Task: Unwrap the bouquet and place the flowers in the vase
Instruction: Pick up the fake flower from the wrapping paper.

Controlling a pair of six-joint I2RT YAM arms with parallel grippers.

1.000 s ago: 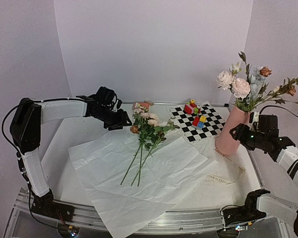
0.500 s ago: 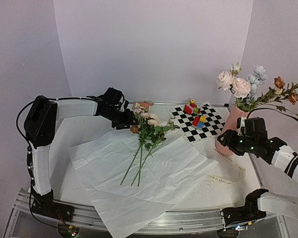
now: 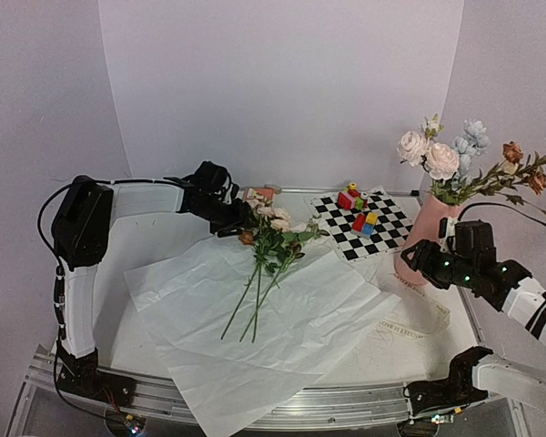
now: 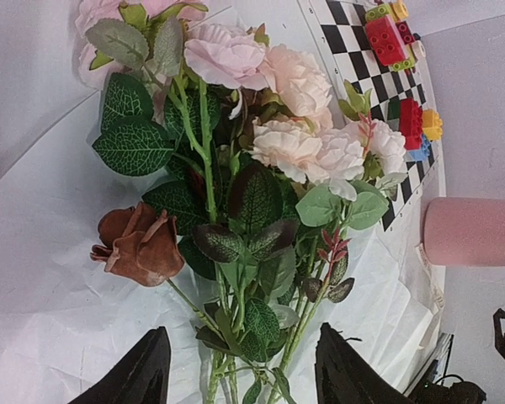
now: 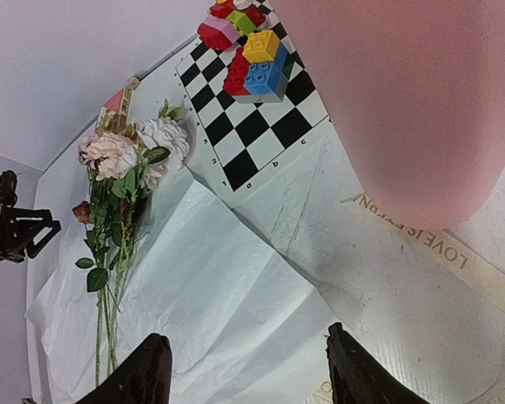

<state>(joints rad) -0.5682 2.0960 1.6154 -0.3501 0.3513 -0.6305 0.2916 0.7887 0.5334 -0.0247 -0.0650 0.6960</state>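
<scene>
The bouquet's white paper (image 3: pixel 282 319) lies spread flat, and loose flowers (image 3: pixel 271 232) rest on its far part. My left gripper (image 3: pixel 236 221) hovers at their left, open. In the left wrist view its fingers (image 4: pixel 147 374) flank the green stems (image 4: pixel 227 337) below the pink blooms (image 4: pixel 286 143) and a brown rose (image 4: pixel 139 244), with no grip on them. The pink vase (image 3: pixel 425 238) stands at the right with several flowers (image 3: pixel 441 159) in it. My right gripper (image 3: pixel 417 259) is open just left of the vase (image 5: pixel 412 101), with nothing between its fingers (image 5: pixel 143 374).
A checkered mat (image 3: pixel 387 232) with colourful toy blocks (image 3: pixel 359 208) lies between the flowers and the vase. A small box (image 3: pixel 259 193) sits at the back. A printed ribbon strip (image 3: pixel 409 328) lies on the table in front of the vase.
My left arm has reached right, closer to the flower heads, and its jaws have widened slightly. My right gripper has drawn left off the vase, whose flowers have shifted and settled.
</scene>
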